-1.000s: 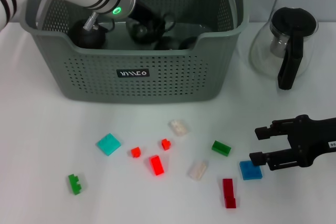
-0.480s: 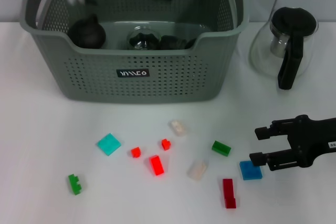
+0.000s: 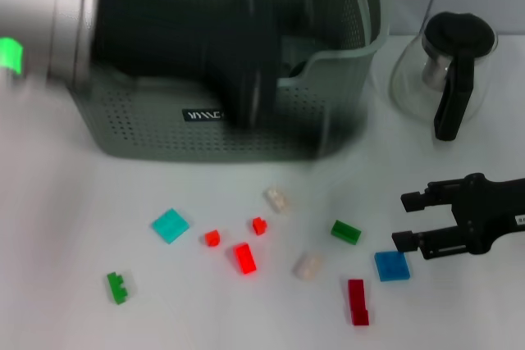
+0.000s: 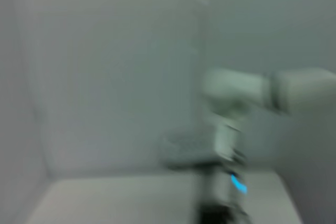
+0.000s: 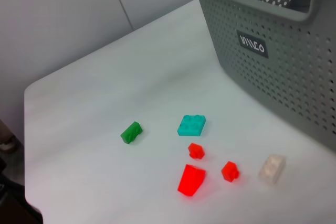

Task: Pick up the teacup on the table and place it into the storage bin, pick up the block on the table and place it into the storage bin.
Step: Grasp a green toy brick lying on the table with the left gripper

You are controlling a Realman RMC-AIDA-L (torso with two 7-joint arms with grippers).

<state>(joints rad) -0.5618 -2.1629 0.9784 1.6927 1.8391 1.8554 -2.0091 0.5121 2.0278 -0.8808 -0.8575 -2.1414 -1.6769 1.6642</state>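
Note:
The grey-green perforated storage bin stands at the back of the table, and my left arm sweeps across it as a large blur that hides its inside. No teacup shows. Several small blocks lie in front of the bin: teal, red, cream, green, blue and dark red. My right gripper is open and empty, low over the table just right of the blue block. The right wrist view shows the bin, the teal block and the red block.
A glass carafe with a black lid and handle stands to the right of the bin. Another green block lies at the front left. The table's left edge shows in the right wrist view.
My left arm has swung out from above the bin and now crosses in front of it, blurred. The right gripper has barely shifted. The blocks have not moved.

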